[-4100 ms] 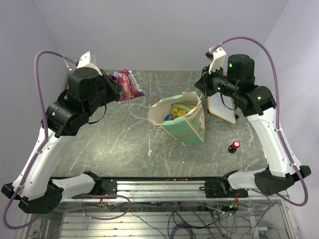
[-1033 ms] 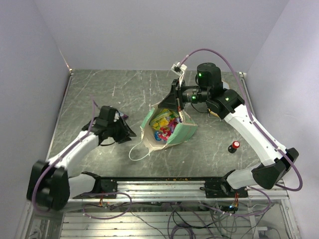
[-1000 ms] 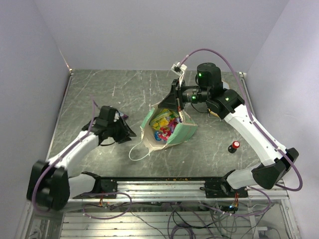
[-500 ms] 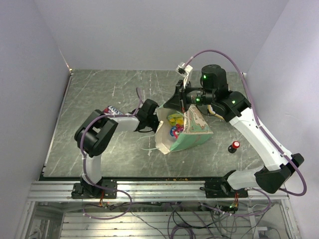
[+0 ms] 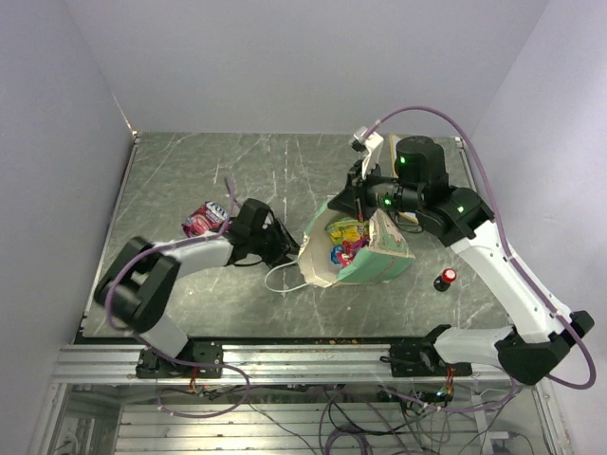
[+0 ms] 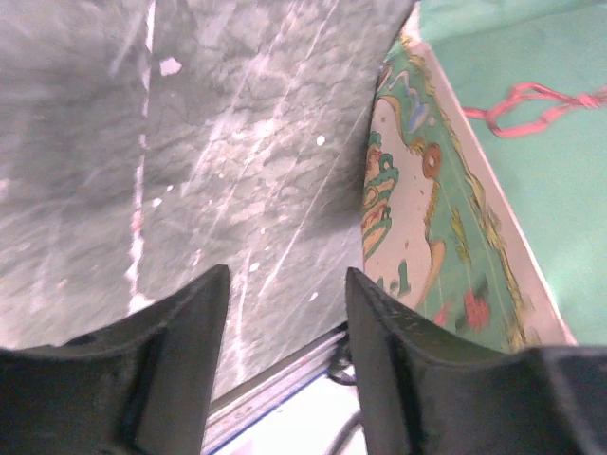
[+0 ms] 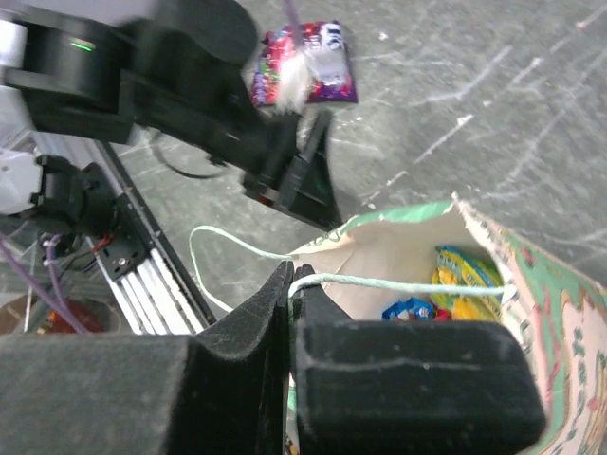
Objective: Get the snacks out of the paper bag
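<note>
Snacks: bright packets, yellow, blue and red among them, heaped inside the paper bag; the right wrist view shows yellow and blue ones deep in it.
Paper bag: mint-green with a cream inside, lying on its side mid-table, mouth open toward the left arm.
Loose packet: red and purple, flat on the table, well apart from the bag, on the far side of the left arm.
String handle: stretched taut across the bag's mouth.
Right gripper: fingers pressed together, pinching the string handle at the bag's upper rim.
Left gripper: fingers apart with nothing between them, bare table showing in the gap; low at the bag's mouth, just beside its printed outer wall; whether it touches the paper cannot be told.
Second string loop: slack on the table before the mouth.
Red-capped knob: upright, right of the bag.
</note>
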You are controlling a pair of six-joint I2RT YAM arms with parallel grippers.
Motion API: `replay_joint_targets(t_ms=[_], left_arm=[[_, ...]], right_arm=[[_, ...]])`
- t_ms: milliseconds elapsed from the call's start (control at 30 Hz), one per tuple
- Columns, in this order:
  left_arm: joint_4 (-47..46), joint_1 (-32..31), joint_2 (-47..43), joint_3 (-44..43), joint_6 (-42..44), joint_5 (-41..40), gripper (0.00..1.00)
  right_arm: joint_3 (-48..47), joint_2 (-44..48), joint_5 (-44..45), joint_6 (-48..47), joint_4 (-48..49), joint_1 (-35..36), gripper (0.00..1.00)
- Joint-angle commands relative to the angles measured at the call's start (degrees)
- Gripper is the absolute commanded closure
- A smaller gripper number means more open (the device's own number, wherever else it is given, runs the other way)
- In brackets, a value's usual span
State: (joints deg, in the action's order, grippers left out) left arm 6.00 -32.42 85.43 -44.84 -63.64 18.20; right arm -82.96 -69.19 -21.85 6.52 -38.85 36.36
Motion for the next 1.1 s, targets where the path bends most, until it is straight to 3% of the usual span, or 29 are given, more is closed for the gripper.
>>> replay_joint_targets(t_ms=[0,200,400,633,767,900,1067], left_arm=[[15.61,-0.13,-12.11,-4.92,13.28,-9.0,0.3],[10.74,-2.01,-25.41,-5.07,14.28,-7.53,0.26],[-0.31,-9.88,-26.52,-5.57,12.14,-10.03,0.35],[1.86,-22.05,-14.09,-12.16,17.12,-17.95,0.52],[-0.16,-24.55,-6.87,-15.97,18.61,-23.51,0.59],[-6.23,-24.71,-1.85,-17.43,19.66,-24.32,0.58],[-9.45,-24.86,1.56,-18.59,20.84,-22.35,0.44]], right_arm=[[5.46,5.21,7.25,2.61,1.49,0.05,1.0],[7.14,9.12,6.54,3.93,3.84,0.06,1.0],[5.8,6.88,3.21,8.6,8.2,0.11,1.0],[6.43,6.56,2.56,12.68,13.0,0.02,1.0],[5.14,5.96,2.77,12.65,12.16,0.04,1.0],[5.95,6.81,2.42,13.01,12.9,0.08,1.0],[5.46,7.13,3.32,12.48,12.4,0.03,1.0]])
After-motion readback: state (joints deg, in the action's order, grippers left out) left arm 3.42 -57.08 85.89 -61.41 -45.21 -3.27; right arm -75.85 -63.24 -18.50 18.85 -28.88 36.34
